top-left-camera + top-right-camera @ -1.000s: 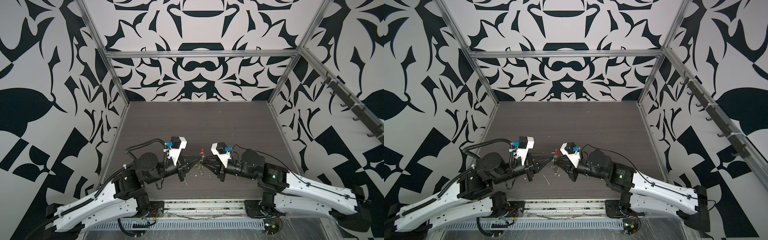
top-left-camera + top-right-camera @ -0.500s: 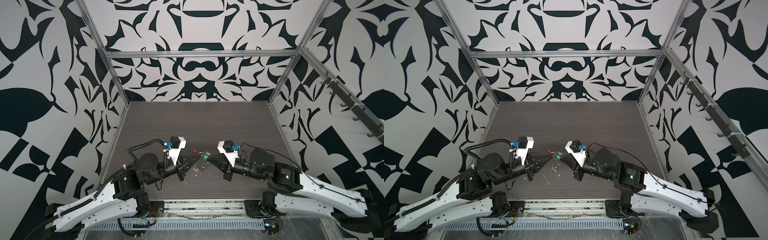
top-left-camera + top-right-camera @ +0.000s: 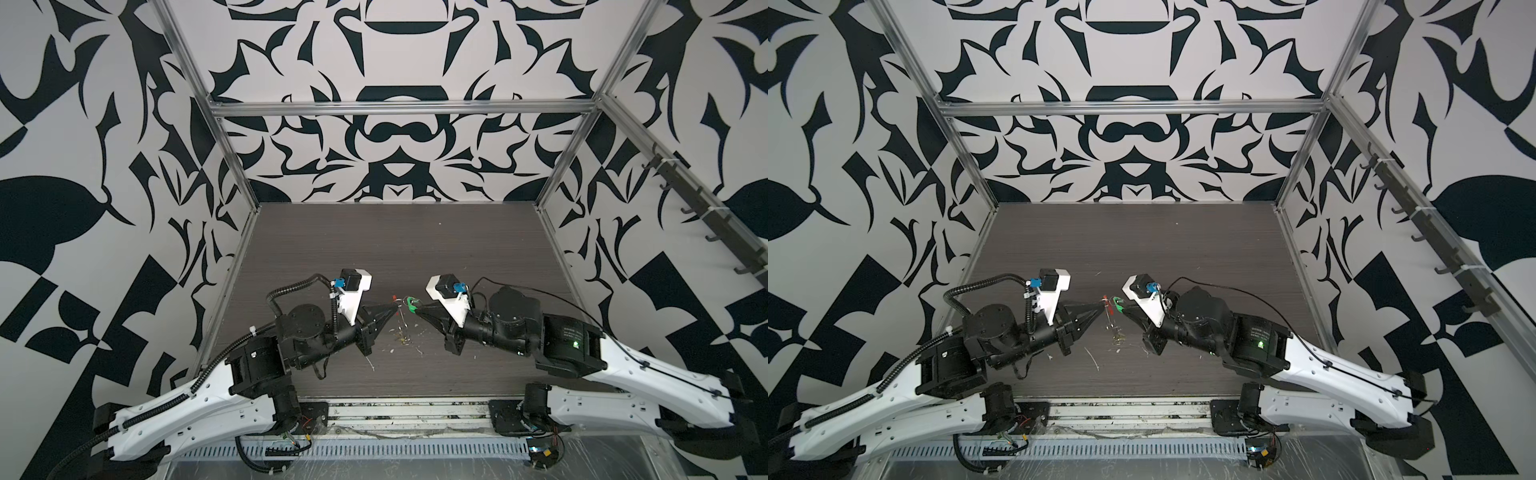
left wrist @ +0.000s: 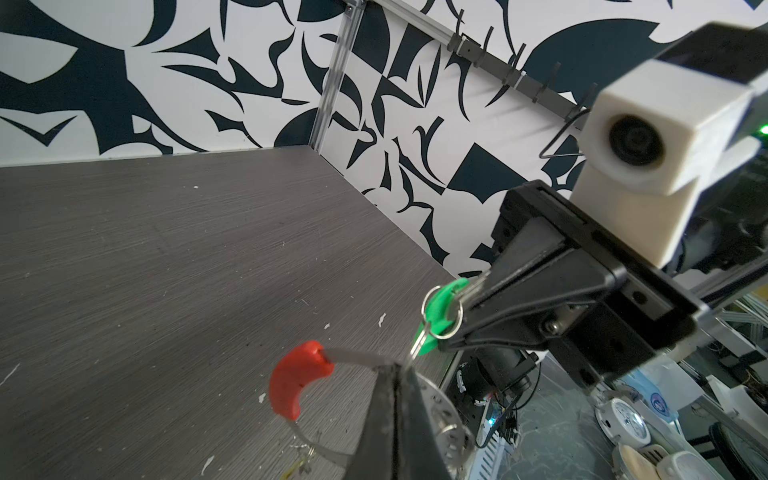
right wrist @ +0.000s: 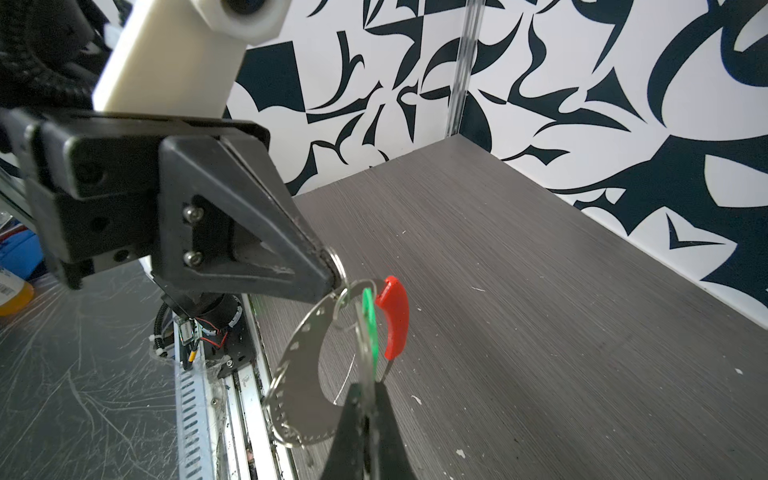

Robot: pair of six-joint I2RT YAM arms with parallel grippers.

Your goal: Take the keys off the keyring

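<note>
The keyring is a thin grey wire hoop with a red sleeve. It hangs above the front middle of the table. My left gripper is shut on the wire beside the sleeve. My right gripper is shut on the silver key with the green tag. Whether its split ring still threads the hoop I cannot tell. A yellow-tagged key hangs low on the hoop.
A silver crescent plate with small holes hangs just under the left fingertips. White flecks of debris dot the dark wooden table. Patterned walls close in three sides, and a hook rail runs along the right wall.
The right gripper has drawn back to the right with the green-tagged key, opening a small gap between the two fingertips. The left gripper has stayed in place on the wire.
</note>
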